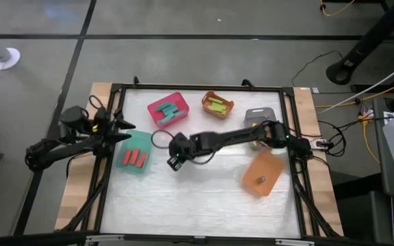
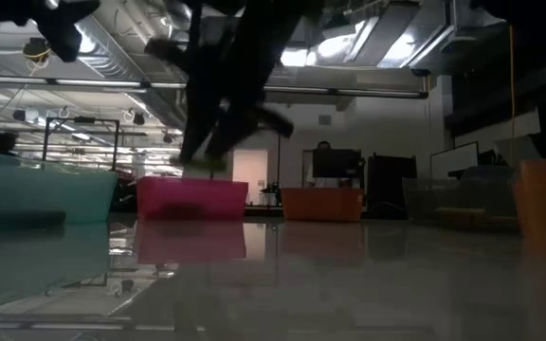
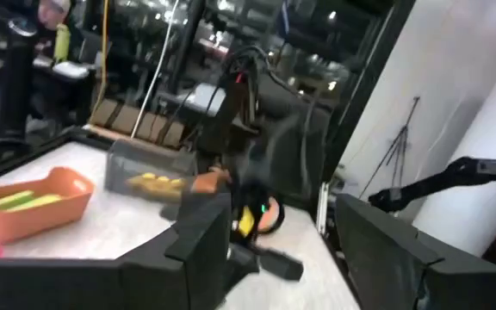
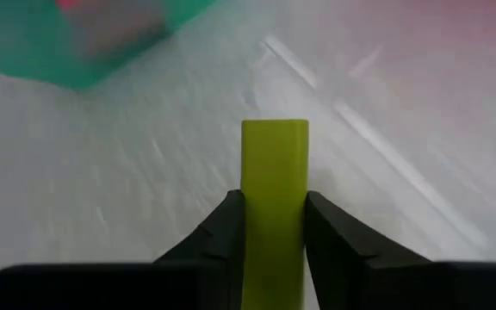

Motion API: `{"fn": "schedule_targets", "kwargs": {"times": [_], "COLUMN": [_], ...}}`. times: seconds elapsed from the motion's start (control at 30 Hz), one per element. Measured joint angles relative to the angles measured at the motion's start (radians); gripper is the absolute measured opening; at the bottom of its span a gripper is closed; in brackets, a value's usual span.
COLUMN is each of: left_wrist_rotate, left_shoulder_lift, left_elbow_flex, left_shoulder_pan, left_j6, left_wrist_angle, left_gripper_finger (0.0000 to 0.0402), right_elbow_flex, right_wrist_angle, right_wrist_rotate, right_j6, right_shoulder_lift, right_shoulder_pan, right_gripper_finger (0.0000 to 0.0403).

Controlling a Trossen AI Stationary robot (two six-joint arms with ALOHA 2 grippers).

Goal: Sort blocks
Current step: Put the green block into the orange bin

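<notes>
A white counter seen from above holds five bins. The right pincer hangs over the middle of the counter, just beside the teal bin, and is clamped on a light green block that stands out between its fingers. The left pincer waits at the counter's left edge near the teal bin; it is partly open.

Sorting looks nearly done. Red blocks lie in the teal bin, teal blocks in the pink bin, light green blocks in the orange bin. The grey bin seems to hold yellow ones, though the arm partly hides it. A second orange bin holds one brown block. No loose blocks lie on the counter; only the held one remains.
</notes>
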Motion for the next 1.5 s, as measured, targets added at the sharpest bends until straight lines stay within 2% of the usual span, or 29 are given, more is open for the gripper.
{"fn": "schedule_targets", "kwargs": {"times": [0.23,0.4,0.77,0.93,1.2,1.5], "left_wrist_rotate": [0.004,-0.078,-0.381,-0.485,-0.551,-0.553], "left_shoulder_lift": [0.005,0.015,0.014,0.021,0.02,0.033], "left_elbow_flex": [-0.183,-0.282,-0.409,-0.414,-0.414,-0.414], "left_shoulder_pan": [-0.055,-0.127,-0.29,-0.321,-0.325,-0.325], "left_j6": [-0.033,-0.054,0.057,0.07,0.139,0.139], "left_wrist_angle": [0.332,0.483,0.486,0.372,0.345,0.345], "left_gripper_finger": [0.0198,0.0198,0.0198,0.0198,0.0198,0.0198], "right_elbow_flex": [0.236,0.381,0.358,0.358,0.318,0.217], "right_wrist_angle": [-0.235,-0.389,-0.601,-0.606,-0.608,-0.602], "right_wrist_rotate": [0.003,0.032,0.071,0.071,0.052,-0.006], "right_j6": [-0.221,-0.371,-0.472,-0.498,-0.497,-0.497], "right_shoulder_lift": [-0.012,-0.021,-0.041,-0.041,-0.041,-0.04], "right_shoulder_pan": [-0.108,-0.194,-0.415,-0.49,-0.577,-0.587], "right_gripper_finger": [0.0098,0.0096,0.01,0.01,0.0101,0.0102]}}
